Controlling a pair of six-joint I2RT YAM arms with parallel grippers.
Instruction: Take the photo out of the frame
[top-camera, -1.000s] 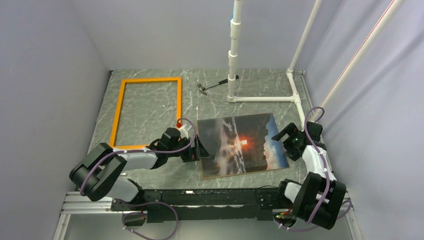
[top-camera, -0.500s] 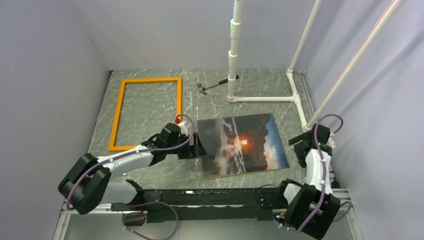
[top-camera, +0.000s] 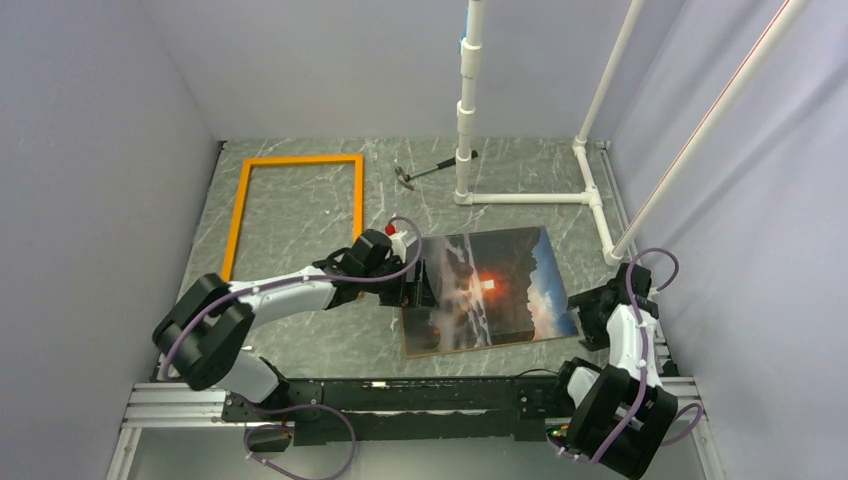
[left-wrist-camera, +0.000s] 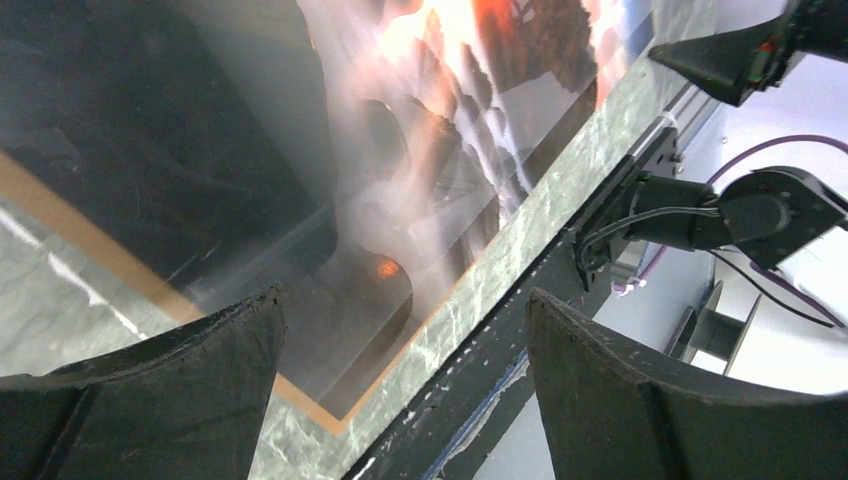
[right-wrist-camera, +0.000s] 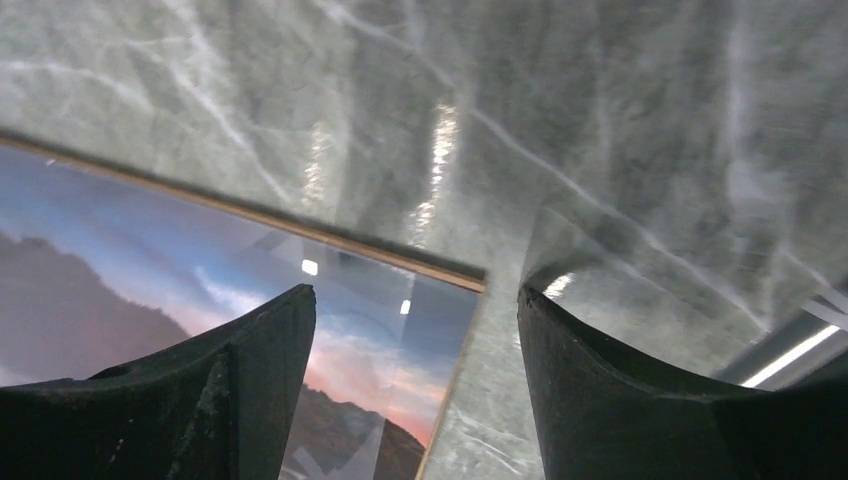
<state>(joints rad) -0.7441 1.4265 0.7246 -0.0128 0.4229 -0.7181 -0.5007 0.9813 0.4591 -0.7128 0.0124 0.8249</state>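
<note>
Judging by how things lie, the separation looks done. The frame lies flat and empty on the table, well apart from the left gripper, off to its left and farther back. The photo lies picture-side up right under that gripper.

The left gripper hangs over the photo's left edge with its fingers spread wide and nothing between them. Its wrist view shows glossy print and a strip of brown border, with marble, the black rail and the other arm beyond. The fingertips do not touch the surface.

The right gripper sits at the photo's near right corner, fingers also apart and empty. That corner lies just ahead of the gap. The left finger is over blue sky and the right finger over bare marble.

The step in hand seems to be a last check or nudge of the freed photo, or the start of a retreat. If nothing more is wanted, the next move calls for both arms to lift straight up and draw back toward their bases without dragging a fingertip across the print.

If the photo must go elsewhere, a grip would be awkward. The board lies flush on the table, so a finger would have to get under an edge, probably at the corner beside the right gripper, while the other arm steadies the opposite side.
</note>
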